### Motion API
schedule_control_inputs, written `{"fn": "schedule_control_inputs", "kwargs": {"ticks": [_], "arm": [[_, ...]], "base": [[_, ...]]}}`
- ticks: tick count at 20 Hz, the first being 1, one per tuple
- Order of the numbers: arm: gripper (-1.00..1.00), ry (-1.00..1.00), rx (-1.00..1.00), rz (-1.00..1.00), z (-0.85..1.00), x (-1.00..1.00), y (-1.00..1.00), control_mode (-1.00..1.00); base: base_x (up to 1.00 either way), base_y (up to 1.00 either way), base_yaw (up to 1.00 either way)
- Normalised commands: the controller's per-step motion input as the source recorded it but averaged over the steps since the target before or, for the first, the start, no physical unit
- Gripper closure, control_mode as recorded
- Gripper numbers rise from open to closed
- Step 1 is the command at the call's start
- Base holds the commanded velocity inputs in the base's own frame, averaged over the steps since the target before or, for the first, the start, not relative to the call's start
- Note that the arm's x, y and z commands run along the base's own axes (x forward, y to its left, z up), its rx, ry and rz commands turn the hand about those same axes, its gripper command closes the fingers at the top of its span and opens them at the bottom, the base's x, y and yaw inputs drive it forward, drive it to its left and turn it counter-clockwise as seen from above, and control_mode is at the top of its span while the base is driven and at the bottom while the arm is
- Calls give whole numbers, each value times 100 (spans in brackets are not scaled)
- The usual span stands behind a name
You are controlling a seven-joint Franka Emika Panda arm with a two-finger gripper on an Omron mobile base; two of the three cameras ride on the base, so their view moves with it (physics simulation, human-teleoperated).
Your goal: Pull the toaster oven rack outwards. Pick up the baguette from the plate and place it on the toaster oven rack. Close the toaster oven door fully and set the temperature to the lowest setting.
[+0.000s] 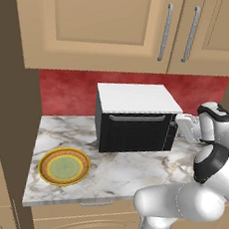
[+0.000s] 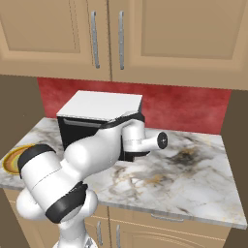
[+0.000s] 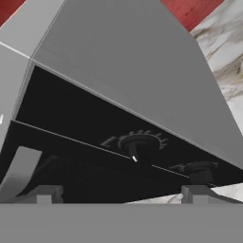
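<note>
Counter (image 1: 130,173): toaster oven (image 1: 133,119) faces outward, lengthwise.

Pale marbled tabletop (image 1: 125,175) with grey and brown veining, darker smudges toward the right end. Red textured back wall (image 1: 64,91) at the far edge. Tan wooden upper cabinets (image 1: 96,24) overhead, panelled doors with vertical grey bar handles (image 1: 166,33). Matching tan lower cabinet fronts (image 2: 160,227) beneath the near edge. Brown side walls (image 1: 10,100) at far left and right. Even, soft light, no hard shadows
</note>
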Motion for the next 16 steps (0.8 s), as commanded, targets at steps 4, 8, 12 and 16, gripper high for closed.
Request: {"fn": "schedule_control_inputs", "kwargs": {"ticks": [4, 8, 12, 16], "arm": [[-100, 0, 0, 0, -3, 8, 0, -100], [-100, 0, 0, 0, -5, 9, 0, -100], [-100, 0, 0, 0, -1, 5, -2, -100], [-100, 0, 0, 0, -1, 1, -3, -100]], "base": [[0, 0, 0], [0, 0, 0], [0, 0, 0], [0, 0, 0]]}}
